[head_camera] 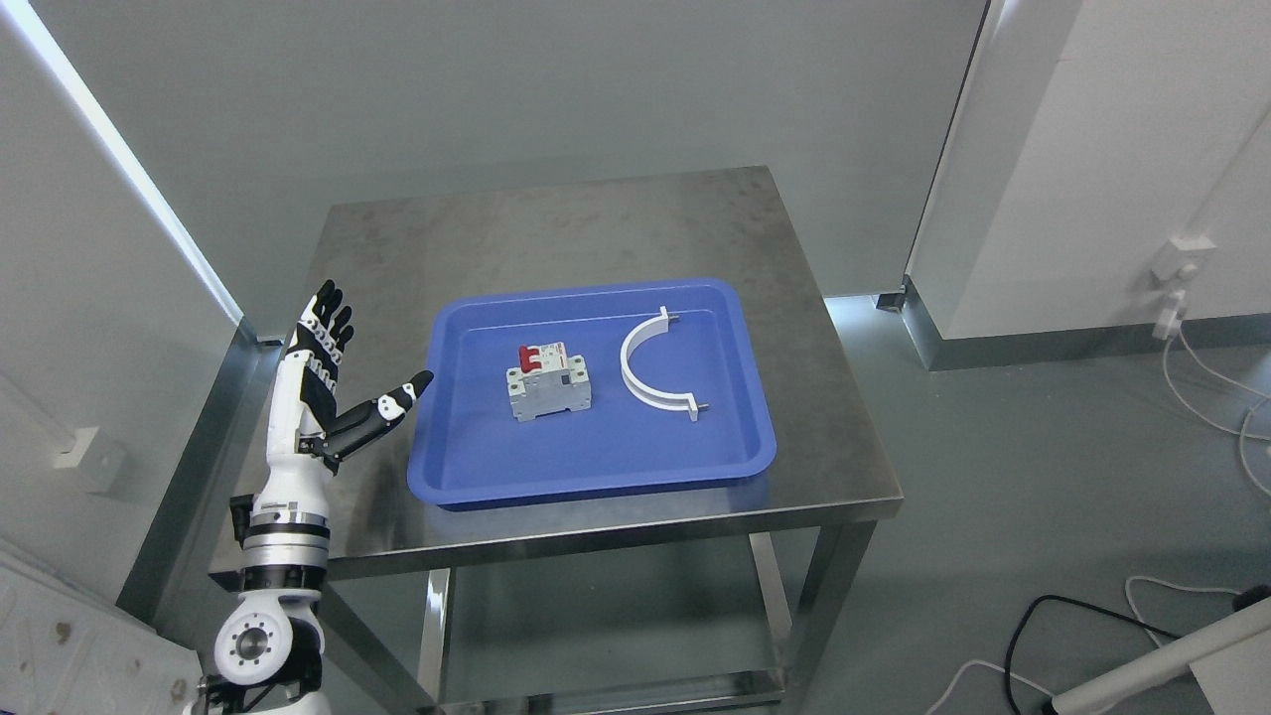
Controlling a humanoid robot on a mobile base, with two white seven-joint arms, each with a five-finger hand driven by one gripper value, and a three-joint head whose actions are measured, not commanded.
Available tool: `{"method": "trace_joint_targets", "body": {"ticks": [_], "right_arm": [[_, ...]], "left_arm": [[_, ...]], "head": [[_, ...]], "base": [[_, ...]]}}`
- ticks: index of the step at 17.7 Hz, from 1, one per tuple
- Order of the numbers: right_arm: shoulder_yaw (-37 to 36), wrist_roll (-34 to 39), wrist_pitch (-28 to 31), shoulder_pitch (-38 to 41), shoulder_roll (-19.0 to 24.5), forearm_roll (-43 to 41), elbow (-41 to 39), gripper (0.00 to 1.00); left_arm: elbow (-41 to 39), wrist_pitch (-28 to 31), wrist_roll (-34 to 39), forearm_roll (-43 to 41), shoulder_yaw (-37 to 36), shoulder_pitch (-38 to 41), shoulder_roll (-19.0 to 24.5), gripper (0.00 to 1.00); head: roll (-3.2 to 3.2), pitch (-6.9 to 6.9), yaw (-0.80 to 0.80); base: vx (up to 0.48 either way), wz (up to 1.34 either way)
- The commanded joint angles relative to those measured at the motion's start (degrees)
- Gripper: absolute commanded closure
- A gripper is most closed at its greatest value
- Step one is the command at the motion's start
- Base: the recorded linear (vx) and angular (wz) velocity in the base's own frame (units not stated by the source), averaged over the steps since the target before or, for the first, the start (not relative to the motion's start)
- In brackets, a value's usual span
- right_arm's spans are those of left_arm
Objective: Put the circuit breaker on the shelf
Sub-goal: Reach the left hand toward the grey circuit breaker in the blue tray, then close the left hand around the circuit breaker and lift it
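We hold our left hand (323, 382), fingers spread and empty, at nine o'clock of the breaker (547, 381) in the tray (596, 467), ready to reach.

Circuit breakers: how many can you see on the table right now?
1. The circuit breaker lies in the blue tray, left of the white curved bracket, with the left hand open beside the tray. Nothing seems to hide another.

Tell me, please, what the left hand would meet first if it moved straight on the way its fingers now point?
Judging roughly, nothing: the left hand is open, its fingers pointing up and away along the table's left edge. Only the thumb aims at the blue tray. Depth is unclear.
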Motion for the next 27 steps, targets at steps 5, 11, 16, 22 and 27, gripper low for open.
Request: {"method": "trace_joint_targets", "body": {"ticks": [5,11,16,22,27], "right_arm": [[1.14,0.00,3.38,0.00,-1.00,0.00,0.00,0.00],[1.14,0.00,3.38,0.00,-1.00,0.00,0.00,0.00],[1.14,0.00,3.38,0.00,-1.00,0.00,0.00,0.00],[1.14,0.00,3.38,0.00,-1.00,0.00,0.00,0.00],[1.14,0.00,3.38,0.00,-1.00,0.00,0.00,0.00]], "left_arm": [[-0.35,-1.99,-10.61,0.62,-1.45,-2.64,1.66,0.00],[0.53,10.55,-24.34,-11.24,-5.74,-10.82,12.72,0.04],[2.64,20.15,-28.38,-14.94,-12.61,-16.63,15.21,0.07],[2.64,24.45,-32.70,-14.85,-17.88,-19.09,13.72,0.09],[4.13,26.75,-32.53,-22.66,-20.00,-18.39,11.53,0.11]], "head": [[0.00,0.00,0.00],[0.00,0.00,0.00],[0.00,0.00,0.00],[0.00,0.00,0.00],[0.00,0.00,0.00]], "base": [[0.000,0.00],[0.000,0.00],[0.000,0.00],[0.000,0.00],[0.000,0.00]]}}
